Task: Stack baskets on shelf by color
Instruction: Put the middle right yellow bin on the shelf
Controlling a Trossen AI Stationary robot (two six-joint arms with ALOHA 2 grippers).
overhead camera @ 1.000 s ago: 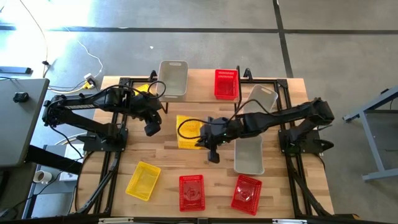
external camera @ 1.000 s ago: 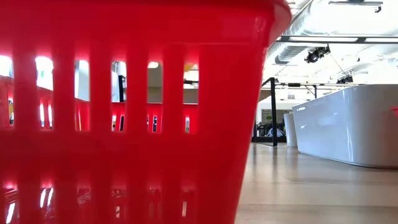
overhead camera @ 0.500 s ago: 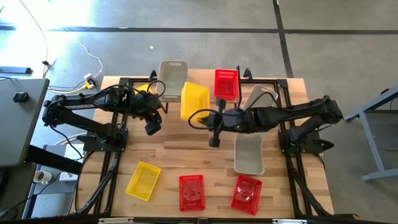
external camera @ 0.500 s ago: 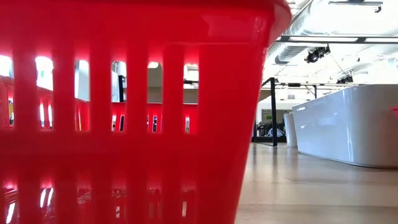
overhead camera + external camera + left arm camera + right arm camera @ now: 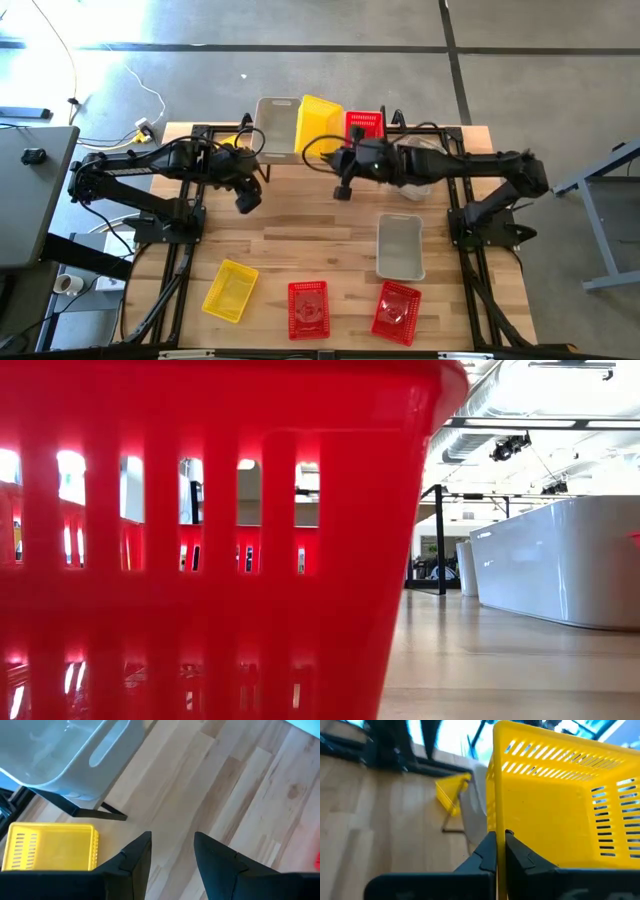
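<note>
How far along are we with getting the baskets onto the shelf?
Early stage. Already on the shelf: a grey basket and a red basket. In hand: the right tool, shut on a yellow basket, holds it between those two. The left tool waits open. Left on the tabletop: a yellow basket, two red baskets and a grey basket, at least.

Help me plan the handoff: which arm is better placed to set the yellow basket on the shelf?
The right arm. Its gripper is already shut on the yellow basket, held over the shelf between the grey basket and red basket. The left gripper is open, empty, over bare tabletop.
</note>
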